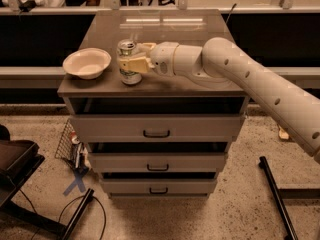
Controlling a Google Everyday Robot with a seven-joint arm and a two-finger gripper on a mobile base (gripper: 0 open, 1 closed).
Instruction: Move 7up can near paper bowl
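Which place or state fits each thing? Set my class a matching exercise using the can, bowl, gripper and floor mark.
Things:
1 7up can
2 paper bowl
3 gripper
4 blue tape cross

Places or states:
a on the floor, lower left
b front left corner of the cabinet top
c shut on the can
d upright, just right of the bowl

Pairs: 1-d, 2-b, 3-c, 4-a

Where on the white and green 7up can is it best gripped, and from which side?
Grip the white and green 7up can at mid-height of its round wall, coming sideways from the picture's right. It stands upright, and the off-white paper bowl sits close on its left. The gripper holds it just so.
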